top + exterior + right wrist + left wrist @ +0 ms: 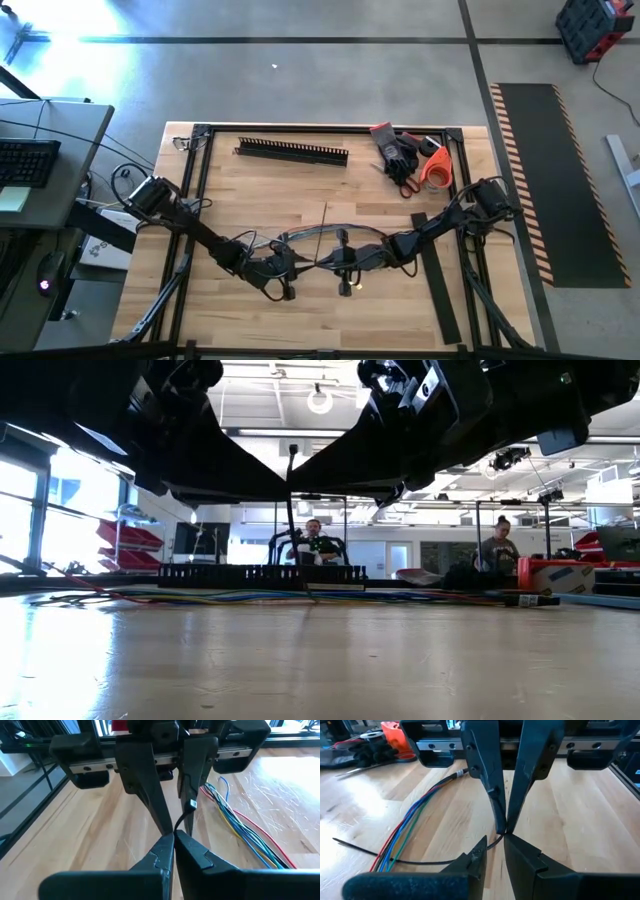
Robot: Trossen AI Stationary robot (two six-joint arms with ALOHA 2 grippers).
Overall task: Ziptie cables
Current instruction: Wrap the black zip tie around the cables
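The cables (420, 807) are a bunch of red, blue, green and yellow wires lying flat along the table's middle (300, 238), on the far side of both grippers, and they also show in the right wrist view (240, 827). A thin black zip tie (420, 862) lies across them, its tail pointing at the far edge. Both grippers meet tip to tip at the table's middle. My right gripper (174, 837) is shut on the zip tie. My left gripper (495, 842) stands narrowly open with the strap running through its gap; whether it touches the strap I cannot tell. My right gripper pinches the zip tie's strap (181, 822) at its fingertips, a short way from the small head (192, 805), which stands up above the tips. The fingers (506, 815) come slanting down from the table's right. The rest of the strap curves away and lies on the table.
Along the far edge lie a black comb-toothed slotted duct (292, 150), black gloves (398, 150), red-handled scissors (405, 185) and an orange tape roll (437, 168). A flat black strip (437, 285) lies at the right. Two people (315, 540) (497, 545) sit in the room beyond.
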